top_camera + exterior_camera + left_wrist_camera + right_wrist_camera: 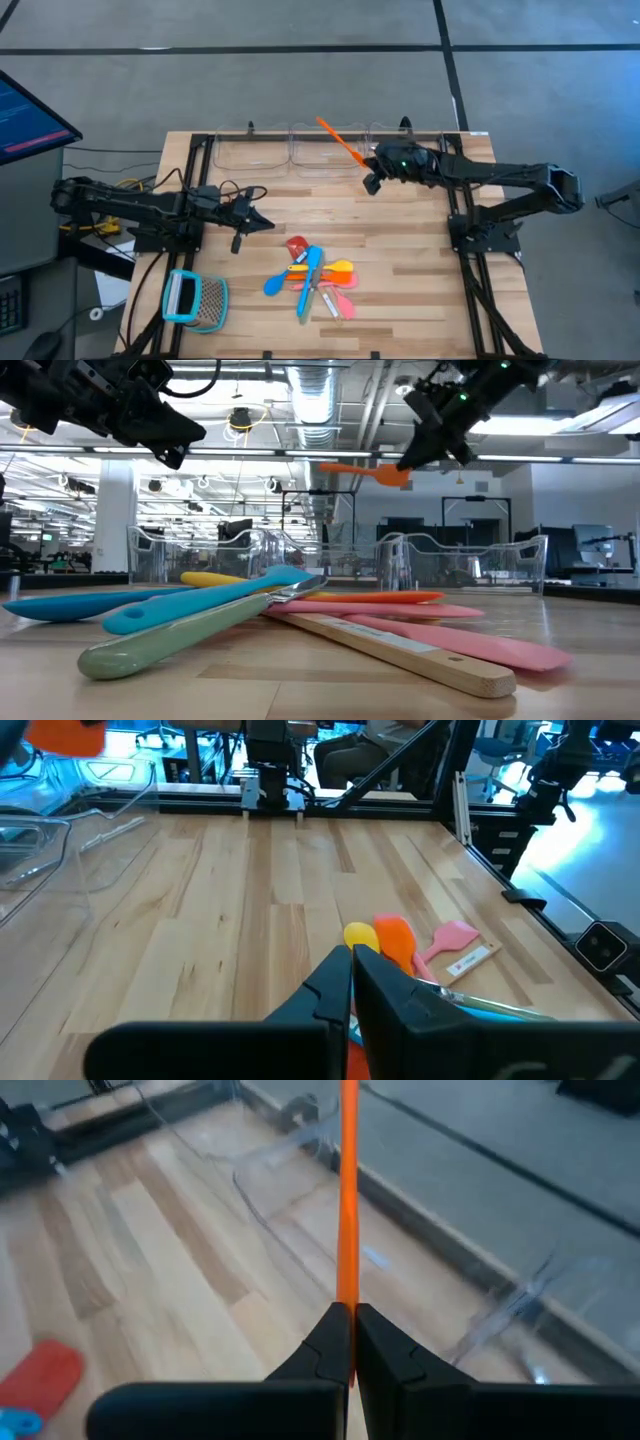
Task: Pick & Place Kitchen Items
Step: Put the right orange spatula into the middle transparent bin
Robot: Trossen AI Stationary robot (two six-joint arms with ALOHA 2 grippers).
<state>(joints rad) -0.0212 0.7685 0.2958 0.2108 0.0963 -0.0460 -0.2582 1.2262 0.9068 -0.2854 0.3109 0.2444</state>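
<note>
My right gripper [363, 164] is shut on a slim orange utensil [338, 140], up in the air over the clear bins [325, 152] at the table's far edge. The other kitchen items lie in a crossed pile [312, 278] near the table's middle: a red-headed spatula [297, 246], a blue spoon [313, 264], yellow and orange ones [341, 268], pink ones [346, 305]. My left gripper [268, 225] hangs shut in the air to the left of the pile, holding nothing. My right gripper pinches the orange utensil's wider head end between its two fingers. The fingers slant down from the table's right, roughly in line with the shaft. The utensil is lifted clear and sticks out past the fingertips toward the far left [345, 467].
A teal-framed metal mesh tool [195, 300] lies at the near left corner. Black rails [462, 215] run along the table's left and right sides. Bare wood [400, 230] lies between the pile and the bins. A monitor [30, 115] stands off the table's left.
</note>
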